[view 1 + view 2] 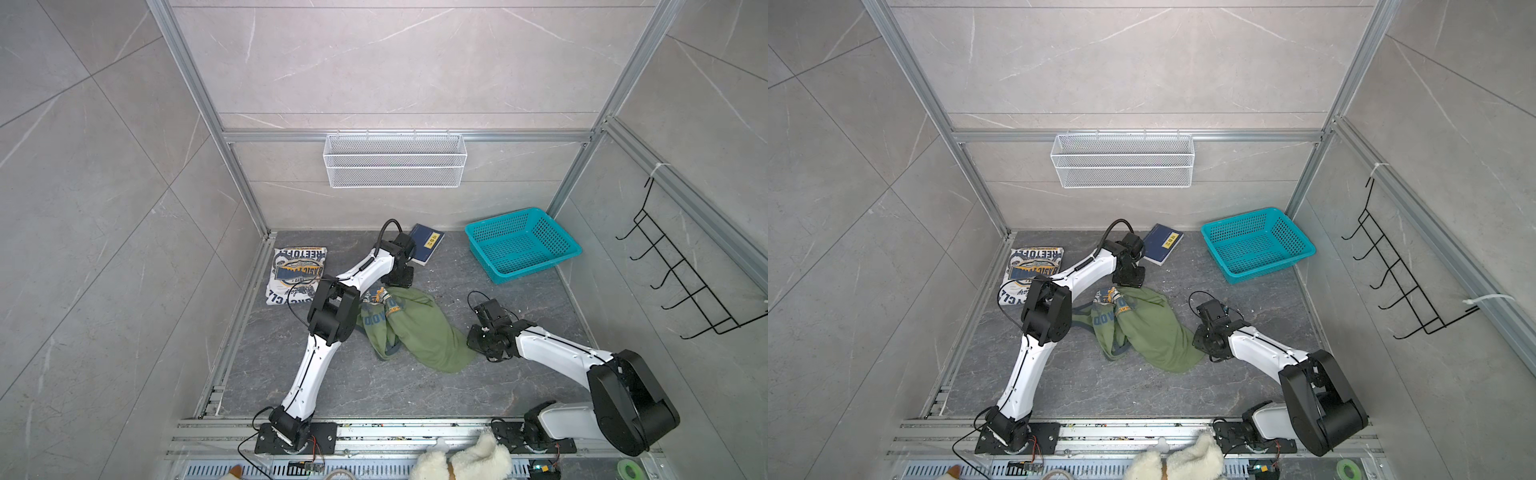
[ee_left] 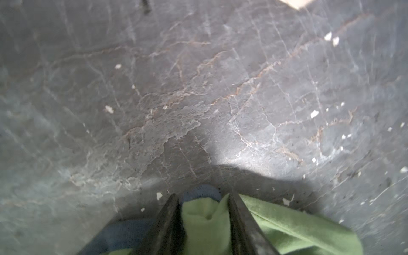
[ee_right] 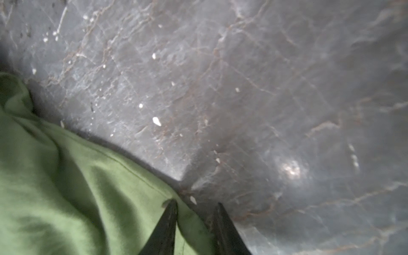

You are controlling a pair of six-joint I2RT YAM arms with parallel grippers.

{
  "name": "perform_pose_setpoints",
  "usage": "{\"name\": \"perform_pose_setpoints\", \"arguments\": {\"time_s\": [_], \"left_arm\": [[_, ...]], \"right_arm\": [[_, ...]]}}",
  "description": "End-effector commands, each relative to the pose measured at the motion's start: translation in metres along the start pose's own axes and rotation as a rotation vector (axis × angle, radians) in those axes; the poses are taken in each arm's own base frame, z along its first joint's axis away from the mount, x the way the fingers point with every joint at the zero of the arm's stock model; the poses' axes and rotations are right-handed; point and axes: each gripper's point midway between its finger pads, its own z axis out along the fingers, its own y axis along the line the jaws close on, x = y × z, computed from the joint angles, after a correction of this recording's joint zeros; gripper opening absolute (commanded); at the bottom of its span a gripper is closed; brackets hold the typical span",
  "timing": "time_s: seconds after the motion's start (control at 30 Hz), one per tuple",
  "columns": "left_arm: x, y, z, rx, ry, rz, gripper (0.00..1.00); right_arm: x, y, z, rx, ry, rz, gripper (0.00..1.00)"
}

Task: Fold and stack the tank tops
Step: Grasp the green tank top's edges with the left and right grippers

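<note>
Jaws of my left gripper [image 2: 202, 198] pinch a bunched fold of the olive tank top [image 2: 205, 220]. On my right gripper [image 3: 196, 204] they stand narrow over its hem, but I cannot tell if they grip. The garment lies crumpled at the middle of the table [image 1: 374, 386], and the white tank top [image 1: 297, 270] rests folded at the far left corner.

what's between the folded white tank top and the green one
The left arm's black elbow sits between the white tank top and the green tank top, seen in both top views.
</note>
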Motion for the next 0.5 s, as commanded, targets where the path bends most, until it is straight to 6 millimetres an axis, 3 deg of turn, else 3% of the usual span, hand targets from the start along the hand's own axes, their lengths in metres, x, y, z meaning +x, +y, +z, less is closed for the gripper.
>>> {"name": "perform_pose_setpoints", "arguments": {"time_s": [0.0, 0.1, 0.2, 0.27, 0.37, 0.47], "left_arm": [[-0.001, -0.006, -0.012, 0.034, -0.004, 0.004, 0.26], [-0.002, -0.005, -0.019, 0.034, -0.029, 0.001, 0.1], [-0.014, -0.004, -0.056, 0.025, -0.112, -0.003, 0.0], [-0.023, -0.001, -0.084, 0.008, -0.183, -0.006, 0.0], [-0.042, 0.007, -0.145, -0.02, -0.335, 0.001, 0.0], [-0.061, 0.023, -0.219, -0.069, -0.518, -0.006, 0.0]], "right_arm": [[0.01, -0.001, 0.003, -0.003, 0.05, -0.021, 0.18], [0.002, 0.001, -0.009, 0.0, 0.012, -0.041, 0.06], [-0.018, -0.004, -0.033, 0.049, -0.078, -0.071, 0.0], [-0.035, -0.001, -0.054, 0.068, -0.145, -0.105, 0.0], [-0.069, 0.015, -0.095, 0.077, -0.25, -0.164, 0.0], [-0.108, 0.036, -0.143, 0.075, -0.379, -0.203, 0.0]]}}
